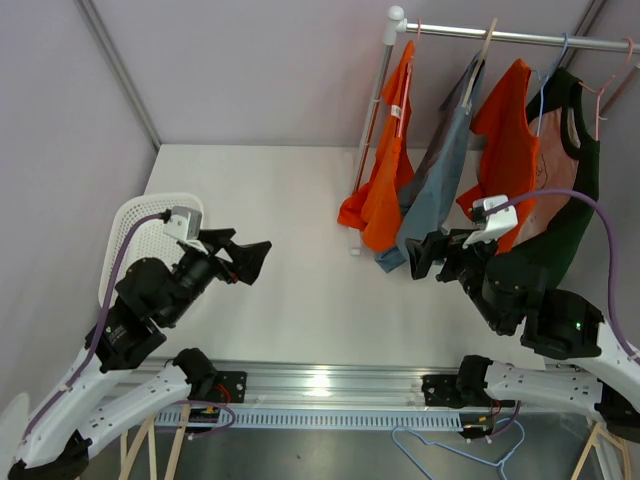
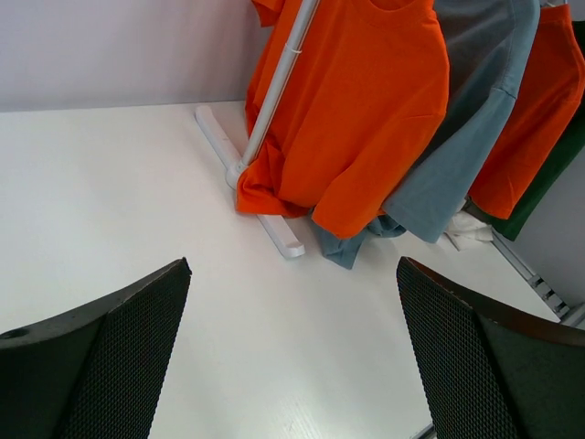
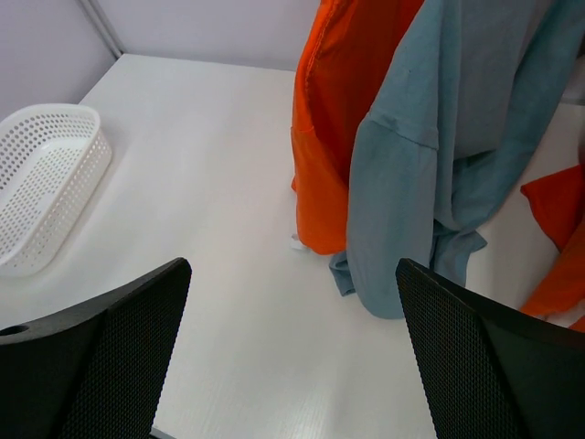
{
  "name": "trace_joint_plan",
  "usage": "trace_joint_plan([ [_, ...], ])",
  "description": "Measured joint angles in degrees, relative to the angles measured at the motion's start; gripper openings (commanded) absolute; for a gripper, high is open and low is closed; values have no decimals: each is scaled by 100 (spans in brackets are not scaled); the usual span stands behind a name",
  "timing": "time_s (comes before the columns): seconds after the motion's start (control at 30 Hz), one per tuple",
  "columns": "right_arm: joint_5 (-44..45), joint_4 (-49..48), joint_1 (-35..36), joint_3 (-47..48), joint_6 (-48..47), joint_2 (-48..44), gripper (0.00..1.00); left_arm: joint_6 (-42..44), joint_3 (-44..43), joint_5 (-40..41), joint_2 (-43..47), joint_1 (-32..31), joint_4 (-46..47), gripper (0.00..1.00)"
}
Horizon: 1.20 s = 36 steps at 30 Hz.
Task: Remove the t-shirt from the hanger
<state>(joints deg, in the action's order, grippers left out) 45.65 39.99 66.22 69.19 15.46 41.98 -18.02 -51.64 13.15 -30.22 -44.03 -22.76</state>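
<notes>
Several t-shirts hang on hangers from a rail [image 1: 520, 38] at the back right: an orange one [image 1: 385, 175] on the left, a grey-blue one [image 1: 440, 175], a second orange one [image 1: 508, 130] and a dark green one [image 1: 572, 200]. My left gripper [image 1: 258, 262] is open and empty above the table, well left of the rack. My right gripper [image 1: 415, 258] is open and empty, just in front of the grey-blue shirt's hem. The left wrist view shows the orange shirt [image 2: 356, 119] and the grey-blue shirt [image 2: 475, 119]. The right wrist view shows them too, orange [image 3: 334, 119] and grey-blue [image 3: 430, 155].
A white perforated basket [image 1: 128, 228] sits at the table's left edge and shows in the right wrist view [image 3: 46, 174]. The rack's white pole [image 2: 274, 91] and foot [image 2: 251, 183] stand on the table. A loose blue hanger [image 1: 440, 447] lies below the front rail.
</notes>
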Motion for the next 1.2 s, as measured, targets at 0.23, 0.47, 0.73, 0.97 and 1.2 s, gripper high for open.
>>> trace_joint_plan([
  [0.23,131,-413,-2,70,-420,284,100,-2,20,15,-4,0,-4,100],
  [0.47,-922,-522,-1692,2212,-645,2168,99,-4,76,20,-133,0,210,100],
  [0.73,-1965,-850,-3250,4129,-723,3960,96,2,433,103,-549,0,603,99],
  [0.97,-2424,-1093,-3976,5121,-828,5344,82,28,433,240,-769,0,804,99],
  [1.2,-2511,-1104,-4133,6192,-1021,6369,55,109,435,424,-750,0,977,100],
])
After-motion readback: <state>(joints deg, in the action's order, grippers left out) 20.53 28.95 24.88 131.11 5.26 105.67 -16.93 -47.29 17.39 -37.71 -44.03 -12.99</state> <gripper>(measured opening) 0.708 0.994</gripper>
